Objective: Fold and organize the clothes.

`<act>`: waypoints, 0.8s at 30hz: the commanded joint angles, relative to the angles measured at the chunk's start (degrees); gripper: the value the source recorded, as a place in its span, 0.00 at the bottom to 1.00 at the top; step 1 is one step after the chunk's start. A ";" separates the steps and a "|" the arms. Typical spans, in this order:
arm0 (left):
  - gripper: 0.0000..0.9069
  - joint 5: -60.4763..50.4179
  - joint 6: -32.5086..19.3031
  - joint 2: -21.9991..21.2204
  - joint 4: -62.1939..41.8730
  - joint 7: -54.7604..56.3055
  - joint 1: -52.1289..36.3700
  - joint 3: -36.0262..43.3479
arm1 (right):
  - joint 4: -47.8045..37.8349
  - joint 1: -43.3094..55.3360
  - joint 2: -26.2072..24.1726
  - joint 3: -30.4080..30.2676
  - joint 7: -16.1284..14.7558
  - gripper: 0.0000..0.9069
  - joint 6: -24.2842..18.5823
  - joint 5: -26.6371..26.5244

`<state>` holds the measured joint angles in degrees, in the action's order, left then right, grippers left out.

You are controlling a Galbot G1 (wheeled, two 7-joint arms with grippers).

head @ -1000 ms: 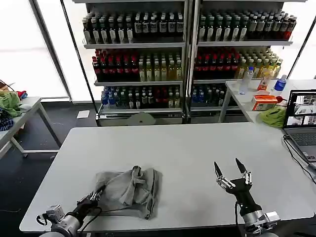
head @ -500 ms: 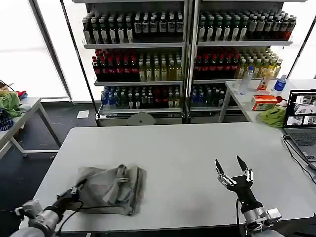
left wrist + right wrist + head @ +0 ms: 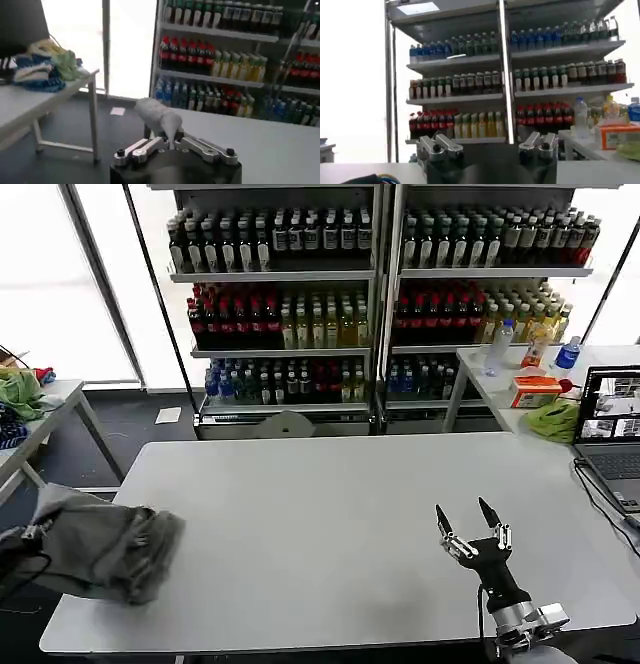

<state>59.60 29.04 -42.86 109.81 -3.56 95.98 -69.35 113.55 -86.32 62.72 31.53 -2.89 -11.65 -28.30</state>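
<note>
A crumpled light grey shirt [image 3: 100, 546] lies bunched at the table's [image 3: 350, 484] front left corner, partly hanging over the left edge. My left gripper [image 3: 33, 533] is at that edge, shut on a fold of the shirt. The left wrist view shows the grey cloth [image 3: 159, 116] rising from between the closed jaws of the left gripper [image 3: 170, 143]. My right gripper [image 3: 473, 527] stands over the table's front right, fingers pointing level, open with nothing between them. In the right wrist view the right gripper [image 3: 488, 144] is spread wide before the drink shelves.
A laptop [image 3: 610, 434] sits at the table's right edge. The right side table [image 3: 480, 379] holds a green cloth heap [image 3: 553, 421], bottles and an orange box. Another green heap [image 3: 20, 394] lies on the left side table. Drink shelves [image 3: 370, 304] stand behind.
My left gripper has dragged the shirt from the front middle-left of the table out to the left edge, where it now hangs over. The right gripper has stayed in place, open.
</note>
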 commanded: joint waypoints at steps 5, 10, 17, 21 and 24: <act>0.01 6.64 4.01 12.12 6.34 7.48 2.57 -5.08 | 0.02 1.20 2.09 -0.44 0.02 1.00 -0.02 0.28; 0.01 3.99 4.05 8.32 13.38 13.22 -1.61 8.95 | -0.65 0.80 2.85 -1.05 -0.01 1.00 -0.68 0.65; 0.01 -8.45 4.13 4.34 14.83 20.16 -10.33 38.48 | -0.19 0.43 3.58 -0.46 0.13 1.00 -0.83 0.69; 0.01 -3.48 4.14 -0.39 12.97 29.55 -30.65 59.65 | 0.23 0.04 4.64 -0.73 0.25 1.00 -0.39 1.55; 0.01 2.90 4.13 -4.41 10.64 34.89 -40.30 67.71 | 0.52 -0.71 4.68 -1.12 0.38 1.00 -0.13 1.74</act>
<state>57.76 32.77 -38.59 120.65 12.64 86.35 -44.57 113.47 -86.25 66.35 30.83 -2.65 -12.14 -27.34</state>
